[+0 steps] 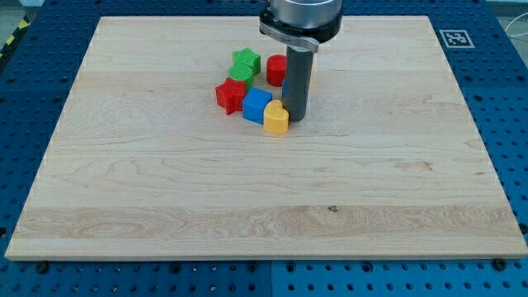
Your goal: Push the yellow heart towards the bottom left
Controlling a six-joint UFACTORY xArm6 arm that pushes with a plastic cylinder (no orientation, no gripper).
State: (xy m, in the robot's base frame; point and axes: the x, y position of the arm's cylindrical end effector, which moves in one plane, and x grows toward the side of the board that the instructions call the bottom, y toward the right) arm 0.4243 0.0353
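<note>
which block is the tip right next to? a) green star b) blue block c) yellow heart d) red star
c: my tip stands just at the view's right of the yellow heart, while the green star, red star and blue block lie farther to the view's left.

The yellow heart [275,118] lies flat on the board, above centre, lobes facing down.
</note>
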